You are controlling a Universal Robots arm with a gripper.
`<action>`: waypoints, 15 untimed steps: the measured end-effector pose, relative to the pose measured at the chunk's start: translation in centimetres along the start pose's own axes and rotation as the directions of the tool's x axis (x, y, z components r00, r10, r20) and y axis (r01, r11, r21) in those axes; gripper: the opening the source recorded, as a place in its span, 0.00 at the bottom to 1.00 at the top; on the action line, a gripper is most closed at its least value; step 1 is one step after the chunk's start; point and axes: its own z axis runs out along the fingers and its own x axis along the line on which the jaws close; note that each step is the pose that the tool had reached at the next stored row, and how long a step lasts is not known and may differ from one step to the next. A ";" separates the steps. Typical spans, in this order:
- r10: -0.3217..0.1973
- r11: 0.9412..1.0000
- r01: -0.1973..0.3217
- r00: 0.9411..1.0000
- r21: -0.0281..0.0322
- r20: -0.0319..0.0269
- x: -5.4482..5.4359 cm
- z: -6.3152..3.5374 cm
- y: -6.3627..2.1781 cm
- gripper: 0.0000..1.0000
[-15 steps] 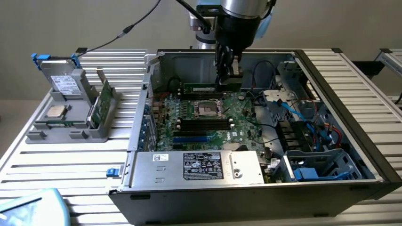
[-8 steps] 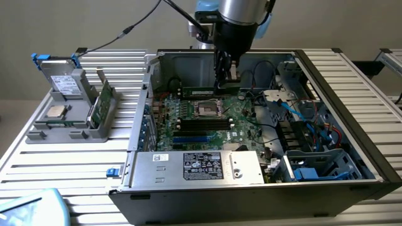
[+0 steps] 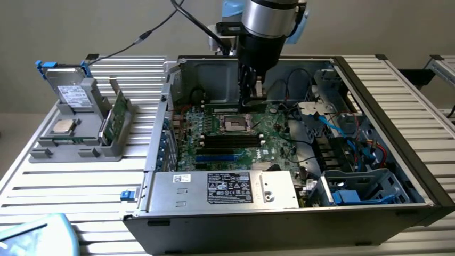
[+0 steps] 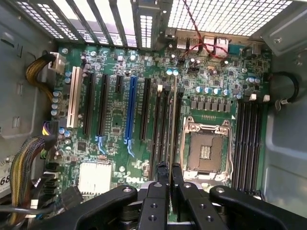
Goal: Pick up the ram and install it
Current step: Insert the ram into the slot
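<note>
My gripper (image 3: 252,98) reaches down into the open computer case (image 3: 398,160), just beyond the empty processor socket (image 3: 235,124). In the wrist view its black fingers (image 4: 160,184) are pressed together on a thin stick seen edge-on, the ram (image 4: 171,124). The ram runs along a bank of long black memory slots (image 4: 163,129) beside the socket (image 4: 205,151). In the exterior view it shows as a narrow green strip (image 3: 224,105) low over the motherboard (image 3: 270,138). I cannot tell whether it touches a slot.
A second bank of memory slots (image 4: 249,139) lies on the socket's other side. Blue and black expansion slots (image 4: 130,110) and cable bundles (image 4: 29,158) fill the board's left side in the wrist view. On the exterior view's left, a grey fixture (image 3: 78,152) holds a broad green card (image 3: 114,114), a silver chip (image 3: 64,126) and a drive (image 3: 71,96).
</note>
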 end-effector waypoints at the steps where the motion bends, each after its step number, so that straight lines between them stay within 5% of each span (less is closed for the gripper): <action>1: 0.001 1.000 -0.001 1.000 0.000 0.000 0.0 0.19 -0.01 0.13; 15: 0.020 1.000 -0.020 1.000 0.001 0.002 0.4 2.72 -0.14 0.13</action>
